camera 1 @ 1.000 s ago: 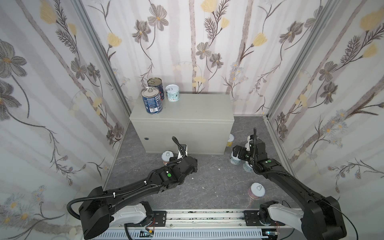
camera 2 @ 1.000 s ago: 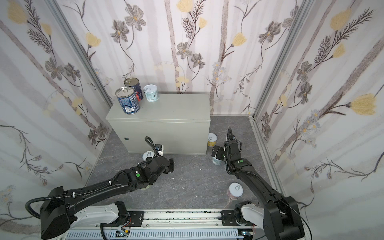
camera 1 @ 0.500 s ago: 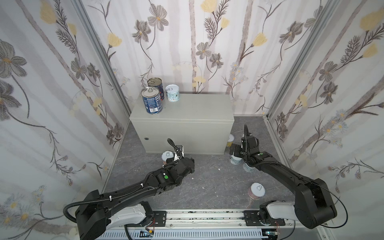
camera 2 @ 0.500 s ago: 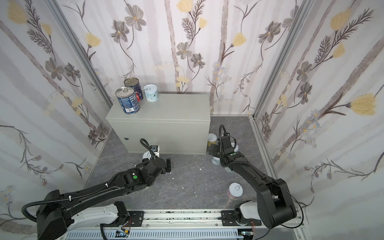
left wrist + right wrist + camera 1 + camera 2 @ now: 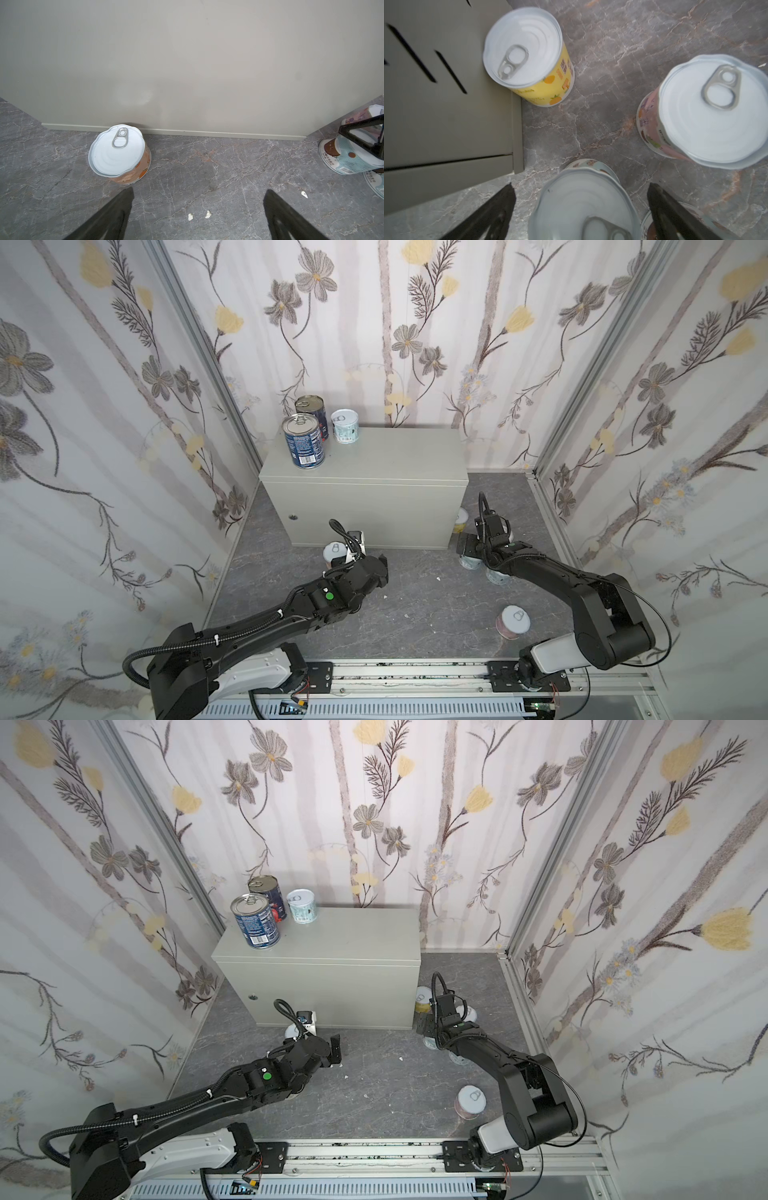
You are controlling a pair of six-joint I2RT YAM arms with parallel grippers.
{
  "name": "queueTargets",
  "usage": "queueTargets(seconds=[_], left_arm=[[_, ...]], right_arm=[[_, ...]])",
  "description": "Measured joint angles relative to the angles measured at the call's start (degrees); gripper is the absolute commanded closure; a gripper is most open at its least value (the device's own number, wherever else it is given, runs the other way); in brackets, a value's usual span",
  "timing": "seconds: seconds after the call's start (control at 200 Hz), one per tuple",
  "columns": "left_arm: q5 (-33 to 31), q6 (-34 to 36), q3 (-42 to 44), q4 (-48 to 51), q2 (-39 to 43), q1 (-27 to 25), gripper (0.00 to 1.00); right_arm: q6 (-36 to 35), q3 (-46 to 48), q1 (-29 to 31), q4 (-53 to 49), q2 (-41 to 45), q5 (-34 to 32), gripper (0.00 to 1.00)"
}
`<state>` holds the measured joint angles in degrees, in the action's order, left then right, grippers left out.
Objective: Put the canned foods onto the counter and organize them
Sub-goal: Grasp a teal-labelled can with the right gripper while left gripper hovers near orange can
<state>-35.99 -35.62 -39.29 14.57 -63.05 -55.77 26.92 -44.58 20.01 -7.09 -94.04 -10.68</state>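
Low, left hand and right hand gape.

counter top mostly bare, only back-left corner taken by two blue tins and teal can, side wall close beside them. Mid floor open. Orange can sits right at the counter front, free on its other sides. Right of counter crowded: yellow can just beside counter's side, pink can and light blue can near, narrow gaps between. Lone can stands well apart, floor free around it
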Motion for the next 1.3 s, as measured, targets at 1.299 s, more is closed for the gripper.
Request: queueTargets(seconds=[1.299], left_arm=[[-0.9,0.9,-0.4,-0.2,-0.9,1.1,0.00]], right_arm=[[-1.4,-0.1,3.0,2.1,-5.4,-3.8,0.30]])
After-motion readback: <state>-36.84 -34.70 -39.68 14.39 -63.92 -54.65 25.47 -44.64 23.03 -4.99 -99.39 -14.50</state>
